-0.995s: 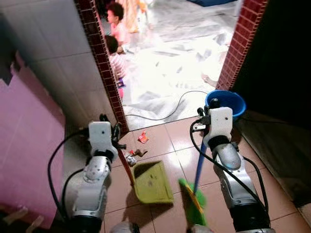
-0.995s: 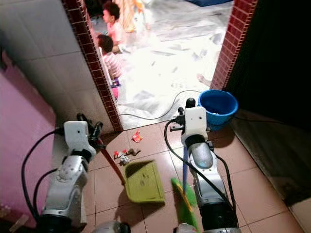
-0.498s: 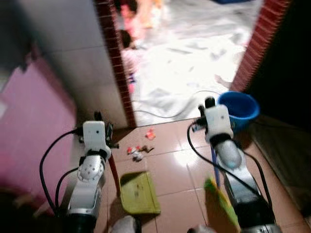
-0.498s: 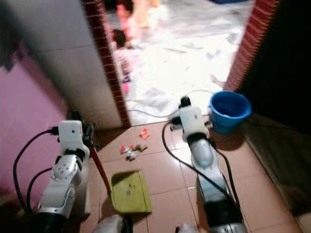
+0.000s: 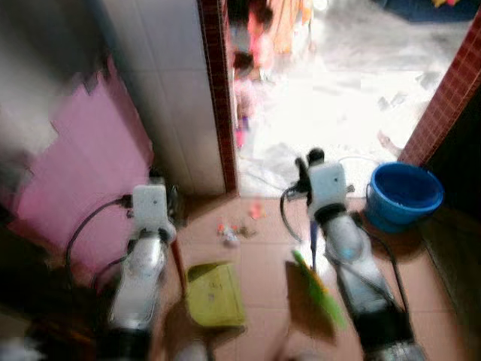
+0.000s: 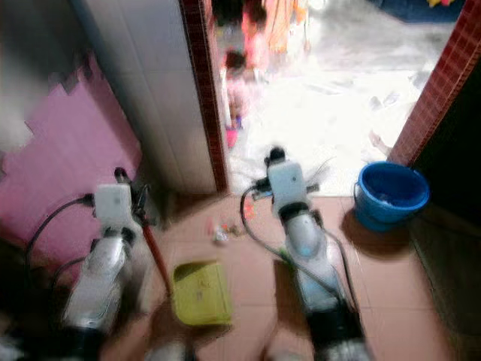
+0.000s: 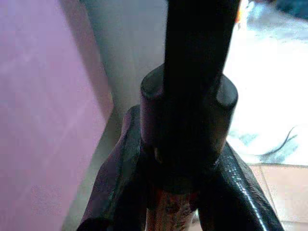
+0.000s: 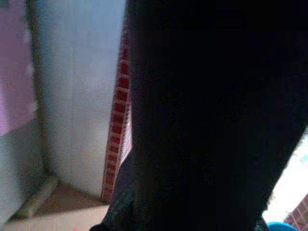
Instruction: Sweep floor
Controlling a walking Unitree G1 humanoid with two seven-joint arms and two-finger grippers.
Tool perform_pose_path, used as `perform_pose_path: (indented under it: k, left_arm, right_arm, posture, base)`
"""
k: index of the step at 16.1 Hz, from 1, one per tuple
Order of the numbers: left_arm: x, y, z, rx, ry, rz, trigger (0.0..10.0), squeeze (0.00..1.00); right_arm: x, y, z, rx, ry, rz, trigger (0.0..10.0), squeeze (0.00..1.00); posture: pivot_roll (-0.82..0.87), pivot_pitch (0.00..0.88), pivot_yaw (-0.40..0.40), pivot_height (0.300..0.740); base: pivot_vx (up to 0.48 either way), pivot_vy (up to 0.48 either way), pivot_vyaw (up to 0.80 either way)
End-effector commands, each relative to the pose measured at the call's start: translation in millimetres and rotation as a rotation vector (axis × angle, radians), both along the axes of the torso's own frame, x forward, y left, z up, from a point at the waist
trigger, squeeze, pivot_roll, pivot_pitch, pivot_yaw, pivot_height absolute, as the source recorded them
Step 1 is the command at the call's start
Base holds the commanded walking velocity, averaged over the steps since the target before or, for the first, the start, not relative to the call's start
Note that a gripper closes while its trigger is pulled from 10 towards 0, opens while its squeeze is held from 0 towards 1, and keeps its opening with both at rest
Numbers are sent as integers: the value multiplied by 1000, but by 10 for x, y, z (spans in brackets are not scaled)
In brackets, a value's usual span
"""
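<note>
the head views are blurred. the left gripper [image 7: 179, 202] is closed around the thin red handle [image 5: 177, 259] of the yellow-green plastic dustpan [image 5: 213, 294]; in the left wrist view its two black fingers [image 7: 120, 178] press on both sides of the reddish stick. the dustpan lies flat on the brown floor tiles [image 5: 263, 259], between the two silver arms and closer to the left one. the right gripper [image 5: 310, 226] is at the top of the blue stick of the green broom [image 5: 319, 289], whose head is down on the tiles just beside the right forearm. how far its fingers are open i cannot tell, because a large dark shape blocks about half of the right wrist view.

the small pieces of red and pale litter [image 5: 234, 228] lie on the tiles in front of the dustpan, apart from it, near the doorway. one more red piece [image 5: 256, 210] is a little further, near the edge of the tiles.

a round blue plastic bucket [image 5: 402, 195] stands on the right by the red brick door post [image 5: 445, 101]. a pink panel [image 5: 94, 177] leans on the white tiled wall [image 5: 169, 98] at the left. beyond the doorway the ground is very bright, and blurred people in pink and orange clothes [image 5: 252, 68] are there.
</note>
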State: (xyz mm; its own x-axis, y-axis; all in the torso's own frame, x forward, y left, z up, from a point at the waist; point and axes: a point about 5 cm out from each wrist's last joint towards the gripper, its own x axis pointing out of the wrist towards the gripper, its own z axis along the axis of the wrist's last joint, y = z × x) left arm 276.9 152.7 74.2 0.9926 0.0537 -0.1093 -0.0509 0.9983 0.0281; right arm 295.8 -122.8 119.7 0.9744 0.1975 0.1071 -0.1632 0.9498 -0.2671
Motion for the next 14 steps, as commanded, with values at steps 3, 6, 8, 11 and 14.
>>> perform_pose_path:
  k: [3,6,8,11,14]
  left_arm:
    - [29,-19,84,10,-48,5,10000,0]
    - [10,-32,83,-10,-65,8,10000,0]
    - [-50,48,97,7,-85,55,10000,0]
    - [-76,79,53,1,-66,96,10000,0]
    - [-63,92,81,26,-86,102,10000,0]
  right_arm:
    - [-17,-28,23,-13,-15,-4,10000,0]
    - [9,6,11,-17,-9,31,10000,0]
    - [82,176,38,-42,-23,108,10000,0]
    - [125,274,89,-46,-47,134,10000,0]
    - [132,254,75,-59,-57,136,10000,0]
  posture:
    - [-56,0,68,740]
    - [0,0,16,740]
    - [39,0,-23,740]
    - [51,0,-30,740]
    - [32,0,-9,740]
  base:
    - [0,-279,0]
    - [0,0,0]
    - [0,0,0]
    - [0,0,0]
    - [0,0,0]
